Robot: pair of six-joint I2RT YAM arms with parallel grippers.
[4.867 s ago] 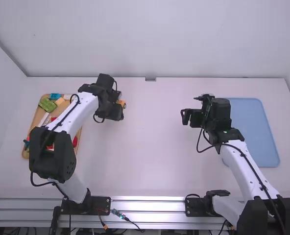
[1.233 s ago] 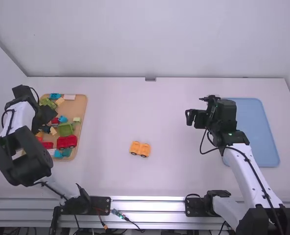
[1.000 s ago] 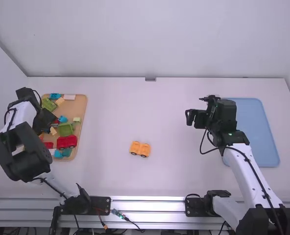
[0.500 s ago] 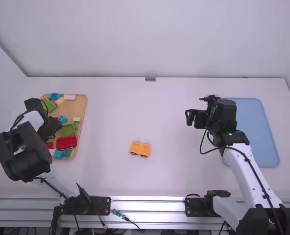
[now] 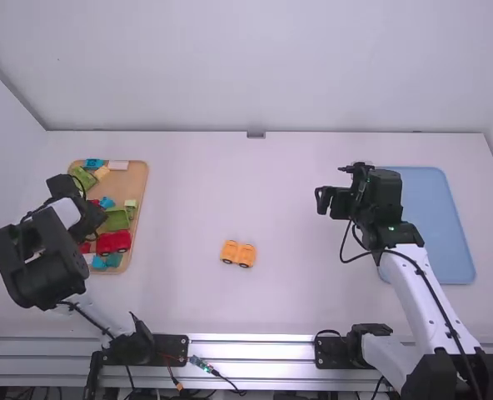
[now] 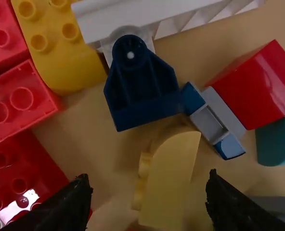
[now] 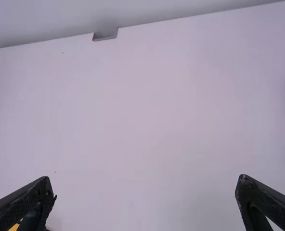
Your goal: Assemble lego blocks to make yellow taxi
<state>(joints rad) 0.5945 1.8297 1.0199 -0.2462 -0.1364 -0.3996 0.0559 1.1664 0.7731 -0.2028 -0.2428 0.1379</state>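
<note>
My left gripper (image 5: 91, 233) is over the wooden tray at the far left. In the left wrist view the same gripper (image 6: 147, 199) stands open, its fingers on either side of a pale yellow curved block (image 6: 169, 180) lying on its side. The orange-yellow wheeled base (image 5: 238, 253) rests alone on the table, front of the middle. My right gripper (image 5: 322, 200) hangs above the table right of the middle; in the right wrist view this gripper (image 7: 145, 197) is open with nothing between its fingers. A yellow studded block (image 6: 60, 53) lies among the other blocks.
The wooden tray (image 5: 138, 179) holds several loose blocks, among them a red wheeled base (image 5: 113, 242) and a green block (image 5: 116, 219). Close to the curved block are a dark blue piece (image 6: 142, 91) and red blocks (image 6: 258, 86). A blue tray (image 5: 434, 225) lies at the right.
The orange-yellow base, earlier at the left gripper, now sits on the table. The left arm has swung left to the wooden tray, then shifted slightly right and nearer the camera. Lately the right arm is still.
</note>
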